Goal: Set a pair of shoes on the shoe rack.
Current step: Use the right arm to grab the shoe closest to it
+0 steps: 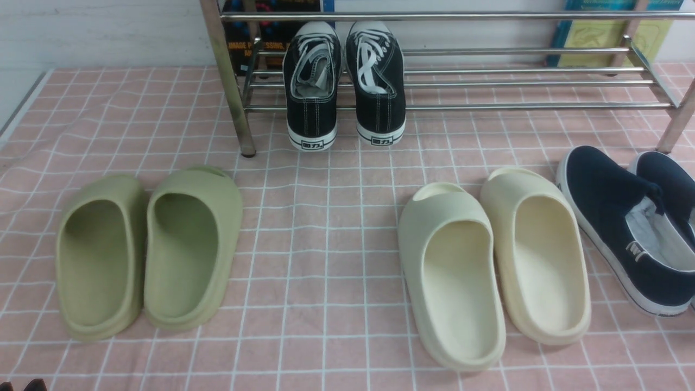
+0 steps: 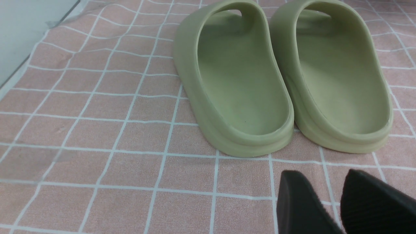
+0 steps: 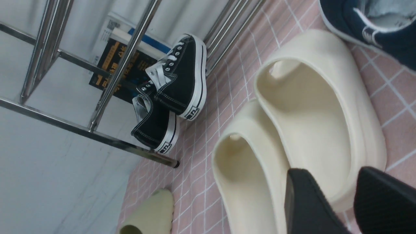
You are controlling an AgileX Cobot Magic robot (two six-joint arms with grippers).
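The pair of shoes is two navy slip-ons with white lining, lying side by side on the pink checked cloth at the far right: one shoe [image 1: 619,217] in full, the other [image 1: 670,179] cut by the frame edge. The right wrist view catches only a navy shoe's side [image 3: 383,35]. The shoe rack [image 1: 516,84], silver bars on tubular legs, stands behind them. My right gripper [image 3: 330,172] is open and empty, just on my side of the heels of the cream slides, away from the navy shoes. My left gripper [image 2: 321,175] is open and empty over bare cloth on my side of the green slides.
Black lace-up sneakers [image 1: 345,81] sit on the rack's left part, heels outward. Green slides [image 1: 149,250] lie front left and cream slides [image 1: 494,260] front right, next to the navy shoes. Books [image 1: 602,32] lean against the wall behind the rack. The cloth's edge [image 1: 21,108] runs along the left.
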